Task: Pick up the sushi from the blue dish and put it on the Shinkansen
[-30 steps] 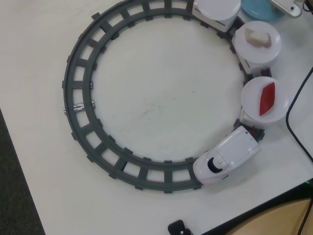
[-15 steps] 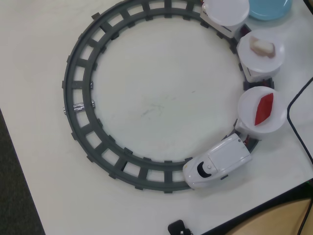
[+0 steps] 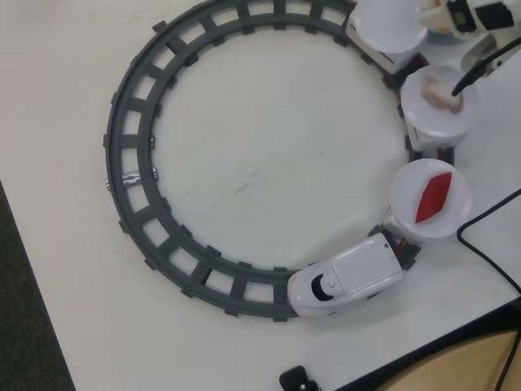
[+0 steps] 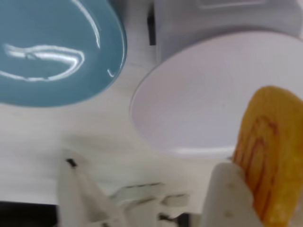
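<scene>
The Shinkansen (image 3: 346, 279) is sitting on the grey ring track (image 3: 130, 155), nose pointing lower left; behind it, white round plates are riding the cars, one (image 3: 429, 199) carrying a red diamond-shaped piece (image 3: 433, 196), the next (image 3: 437, 102) a pale beige-pink piece (image 3: 440, 95). The arm (image 3: 468, 16) is reaching in at the top right corner.

White table (image 3: 244, 187), dark floor (image 3: 24, 326), perhaps carpet.

grey ring track (image 3: 130, 155), red diamond piece (image 3: 433, 196), beige-pink piece (image 3: 438, 91), black cable (image 3: 488, 244)

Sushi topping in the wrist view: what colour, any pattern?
Yellow-orange with a darker orange swirl line on the sushi, held by the gripper. Shows best in the wrist view.
</scene>
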Controlling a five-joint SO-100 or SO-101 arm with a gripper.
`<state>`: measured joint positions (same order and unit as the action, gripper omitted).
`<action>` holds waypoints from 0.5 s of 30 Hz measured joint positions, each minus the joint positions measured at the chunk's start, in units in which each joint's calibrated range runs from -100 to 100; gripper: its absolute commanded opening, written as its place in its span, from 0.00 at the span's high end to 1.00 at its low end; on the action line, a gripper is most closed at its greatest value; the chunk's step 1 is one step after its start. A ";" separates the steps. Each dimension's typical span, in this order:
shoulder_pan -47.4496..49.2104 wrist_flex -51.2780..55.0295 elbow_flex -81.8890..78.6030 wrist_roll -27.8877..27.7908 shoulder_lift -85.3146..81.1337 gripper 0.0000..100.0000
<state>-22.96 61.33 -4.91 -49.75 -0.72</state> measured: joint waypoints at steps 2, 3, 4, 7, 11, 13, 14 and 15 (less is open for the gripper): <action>0.08 -3.41 -2.88 -3.08 0.00 0.98; 0.00 -5.07 -4.68 -4.55 -0.34 0.98; 0.16 -6.82 -6.30 -5.86 -0.42 0.98; 1.58 -12.07 -11.26 -9.36 -0.67 0.98; 2.36 -16.45 -15.31 -13.39 -0.76 0.98; 2.36 -17.41 -15.58 -14.69 -1.18 0.98; 2.68 -17.59 -15.58 -15.53 -1.60 0.98; 3.15 -17.59 -15.58 -16.37 -2.19 0.98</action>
<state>-19.81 43.74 -20.49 -66.12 -2.91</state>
